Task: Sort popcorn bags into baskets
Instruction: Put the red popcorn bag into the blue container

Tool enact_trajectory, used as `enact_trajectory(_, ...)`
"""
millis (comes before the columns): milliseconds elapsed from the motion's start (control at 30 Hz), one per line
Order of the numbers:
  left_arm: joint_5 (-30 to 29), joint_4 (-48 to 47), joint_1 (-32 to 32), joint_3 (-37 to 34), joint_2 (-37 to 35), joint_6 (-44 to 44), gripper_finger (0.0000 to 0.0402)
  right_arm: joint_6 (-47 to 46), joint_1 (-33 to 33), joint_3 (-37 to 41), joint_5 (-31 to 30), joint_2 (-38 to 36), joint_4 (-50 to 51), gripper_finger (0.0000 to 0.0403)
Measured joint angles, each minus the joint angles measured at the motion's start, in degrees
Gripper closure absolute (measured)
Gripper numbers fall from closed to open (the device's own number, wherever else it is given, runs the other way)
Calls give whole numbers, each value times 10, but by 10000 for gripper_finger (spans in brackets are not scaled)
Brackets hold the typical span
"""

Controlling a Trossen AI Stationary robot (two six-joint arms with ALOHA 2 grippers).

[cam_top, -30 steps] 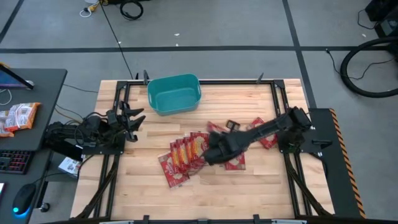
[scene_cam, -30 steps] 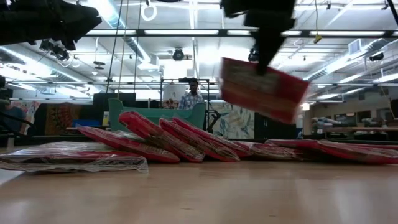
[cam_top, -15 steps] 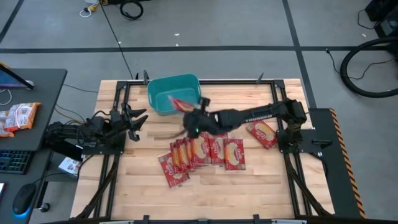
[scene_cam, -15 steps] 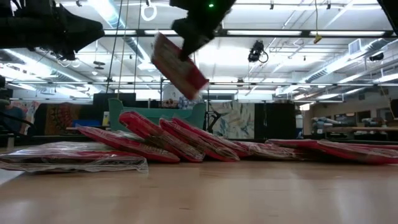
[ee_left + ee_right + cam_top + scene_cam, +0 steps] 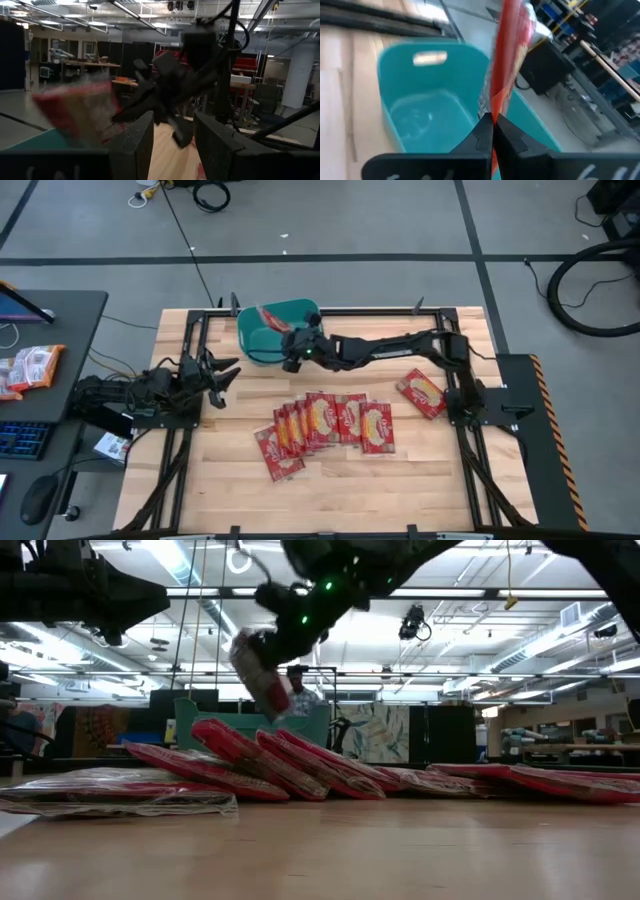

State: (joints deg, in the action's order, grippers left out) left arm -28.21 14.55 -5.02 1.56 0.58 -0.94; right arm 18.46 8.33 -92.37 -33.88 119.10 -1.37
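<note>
From above we see the right gripper [image 5: 290, 345] clenched on a popcorn bag [image 5: 271, 317] over the teal tub [image 5: 262, 345], partly hiding it. The left gripper [image 5: 222, 370] waits, fingers spread. Level across, the bag [image 5: 262, 683] is blurred. In the right wrist view it [image 5: 507, 55] stands edge-on.

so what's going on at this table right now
The right arm's tool is shut on one popcorn bag, holding it above the teal basket, which looks empty inside. A fanned row of bags lies mid-table, with one more bag apart near the right arm's base. The left arm's tool waits open at the left edge.
</note>
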Motion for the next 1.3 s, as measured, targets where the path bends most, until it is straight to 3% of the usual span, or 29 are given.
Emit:
enact_trajectory(133, 0, -6, 0, 0, 5, -3, 260, -8, -1, -21, -72, 32, 22, 389)
enact_trajectory(233, 0, -8, 0, 0, 7, -4, 260, -21, 0, -33, -81, 43, 55, 383)
enact_trajectory(333, 0, -7, 0, 0, 7, -4, 260, -49, 1, -43, -57, 46, 103, 363)
enact_trajectory(600, 0, -7, 0, 0, 9, -14, 260, -128, 14, -44, 42, 46, 139, 266)
enact_trajectory(733, 7, -7, 0, 0, 9, -15, 260, -128, 9, -44, 48, 36, 151, 236)
enact_trajectory(1133, 9, -9, 0, 0, 9, -14, 260, -141, -16, -44, 51, -47, 192, 228)
enact_trajectory(1300, 9, -55, 0, 0, 9, -21, 260, -170, -8, -44, 128, -65, 204, 228)
